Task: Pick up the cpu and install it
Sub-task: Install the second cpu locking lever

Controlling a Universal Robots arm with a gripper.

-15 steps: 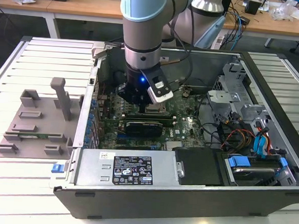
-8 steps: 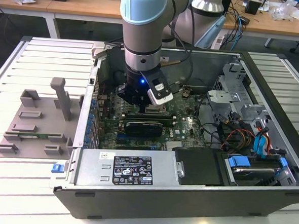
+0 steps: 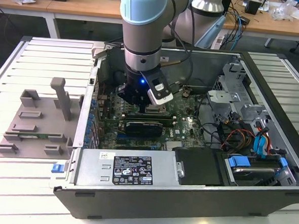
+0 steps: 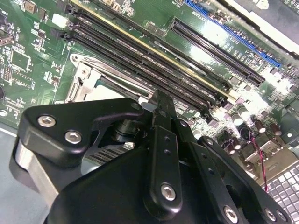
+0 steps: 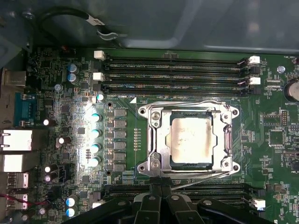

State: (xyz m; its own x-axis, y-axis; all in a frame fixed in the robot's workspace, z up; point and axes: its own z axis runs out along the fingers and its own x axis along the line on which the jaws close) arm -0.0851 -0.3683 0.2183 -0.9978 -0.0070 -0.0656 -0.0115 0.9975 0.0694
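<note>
In the first wrist view the gripper [image 5: 161, 196] hangs just above the board with its fingers drawn together on nothing, and past it the cpu [image 5: 191, 140] sits in the socket frame [image 5: 154, 140], beside the memory slots [image 5: 173, 74].

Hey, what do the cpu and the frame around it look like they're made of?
The cpu seems to have a metal top: pale silvery-grey, matte, with dull smudges. The frame around it looks like bright polished steel, throwing sharp glints, with screws at its corners. The board beneath appears to be green lacquered circuit laminate, glossy where light hits it.
</note>
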